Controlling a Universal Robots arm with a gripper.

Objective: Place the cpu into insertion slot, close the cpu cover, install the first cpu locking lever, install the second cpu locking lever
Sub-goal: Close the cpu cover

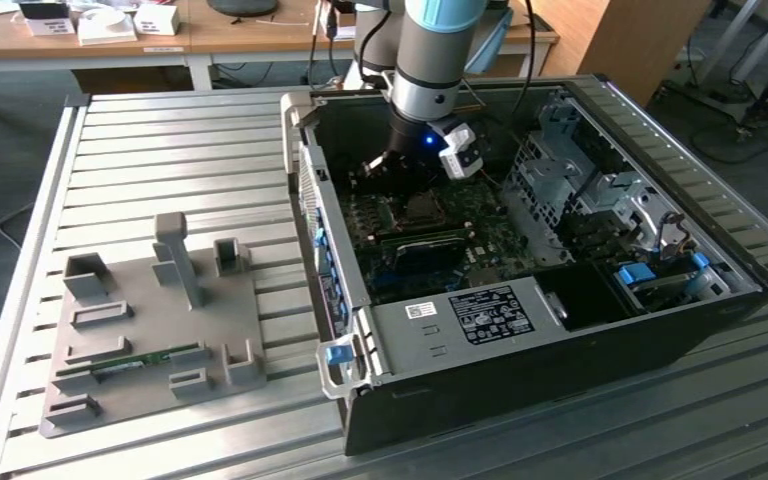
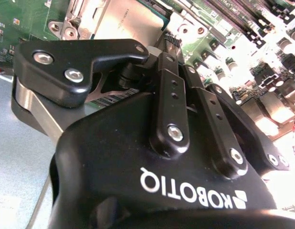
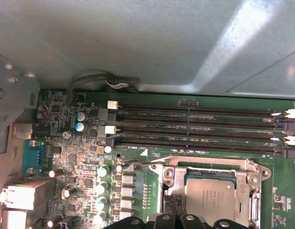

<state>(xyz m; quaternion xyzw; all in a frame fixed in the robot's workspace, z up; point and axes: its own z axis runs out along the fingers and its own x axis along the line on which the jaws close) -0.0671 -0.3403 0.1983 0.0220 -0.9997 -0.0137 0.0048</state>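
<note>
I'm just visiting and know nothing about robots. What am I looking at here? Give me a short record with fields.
Setting: open black computer case on a slatted metal table
Arm: reaches down into the case
Gripper: low over the green board, close beside the chip
Chip: lies flat, seen through the window of the metal cover
Metal cover: appears flat around the chip
Outside the case: grey tray with a green memory stick, at the exterior view's left
</note>
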